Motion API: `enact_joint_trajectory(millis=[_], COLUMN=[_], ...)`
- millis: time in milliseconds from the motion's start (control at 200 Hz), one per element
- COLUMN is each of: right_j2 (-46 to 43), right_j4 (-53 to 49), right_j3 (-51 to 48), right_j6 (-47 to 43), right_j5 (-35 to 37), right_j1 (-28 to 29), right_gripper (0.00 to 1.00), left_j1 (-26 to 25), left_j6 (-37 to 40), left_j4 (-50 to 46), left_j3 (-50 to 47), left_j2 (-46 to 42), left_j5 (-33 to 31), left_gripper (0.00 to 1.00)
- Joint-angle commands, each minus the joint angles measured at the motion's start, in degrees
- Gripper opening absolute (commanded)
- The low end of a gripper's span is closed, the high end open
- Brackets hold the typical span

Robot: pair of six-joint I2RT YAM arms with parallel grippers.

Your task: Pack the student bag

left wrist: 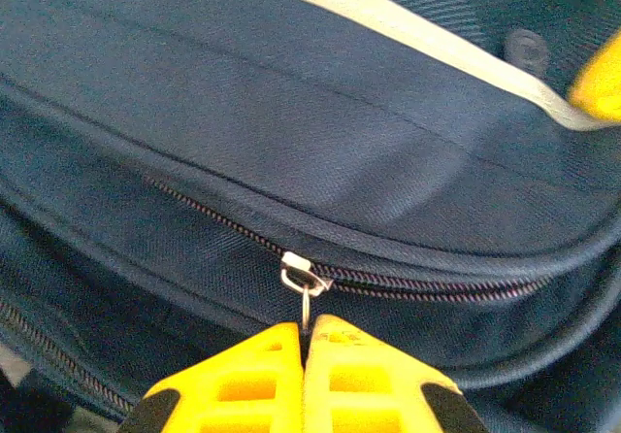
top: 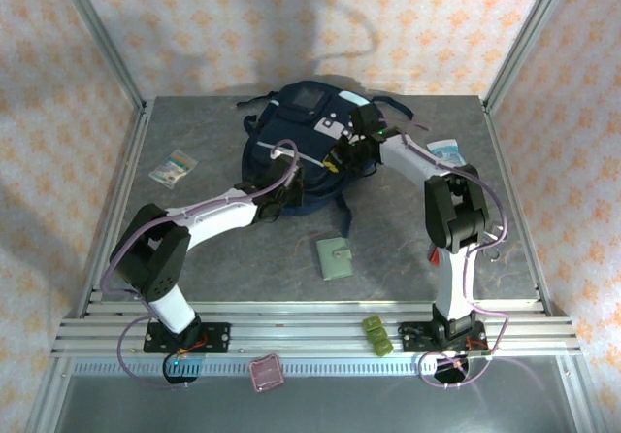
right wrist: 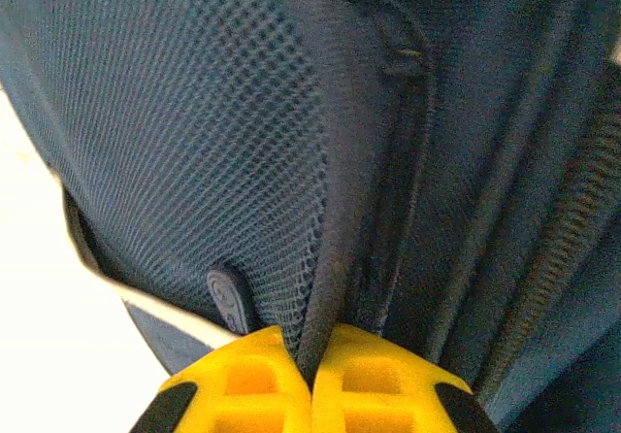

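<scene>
Where the left arm point(top: 209, 210) runs low from its base, forearm nearly level over the table point(top: 243, 258) and wrist turned toward the student bag point(top: 301, 147), the left gripper point(left wrist: 303, 344) sits pressed against the bag's near-left flank. Its yellow fingers point(left wrist: 243, 375) are closed flat together, pinching the thin metal zip pull point(left wrist: 306, 307) that hangs from the zip slider point(left wrist: 296, 272) straight ahead of the fingertips. Zip teeth run off to both sides of the slider, and a white stripe point(left wrist: 388, 16) crosses the fabric further beyond the hand.

The right arm point(top: 456, 210) stands upright from its base, folds at the elbow and reaches forward and leftward to the bag's right side, where the right gripper point(right wrist: 310, 348) is also clamped tight. It grips a fold of the bag's navy fabric at the edge of a mesh pocket point(right wrist: 194, 113), which spreads ahead and to the left of the fingertips. Just left of them a small dark rubber tab point(right wrist: 226, 297) sits on the mesh; its embossed mark is too blurred to read.

The bag lies between the two hands, toward the far middle of the table. A green wallet point(top: 336, 258) lies on the base side of both hands, and a white-and-blue packet point(top: 444, 149) lies just right of the right forearm, its print too small to read
</scene>
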Motion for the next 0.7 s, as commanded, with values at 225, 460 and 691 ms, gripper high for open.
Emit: enact_joint_trajectory(millis=[225, 460, 691], right_j2=[-13.0, -18.3, -13.1], right_j4=[17.1, 23.8, 24.0], right_j3=[-15.5, -25.1, -22.1], right_j6=[2.2, 7.1, 8.6], right_j5=[5.4, 1.7, 1.0], right_j1=[-1.5, 1.9, 5.5], right_gripper=[0.35, 0.36, 0.37], left_j1=[-2.4, -2.4, -2.4], left_j6=[-1.2, -0.7, -0.5], left_j4=[-5.3, -5.8, -6.0], left_j3=[5.4, 6.5, 6.2], left_j2=[2.0, 2.4, 2.5], left_j5=[2.6, 3.0, 1.7], left_gripper=[0.0, 0.0, 0.0])
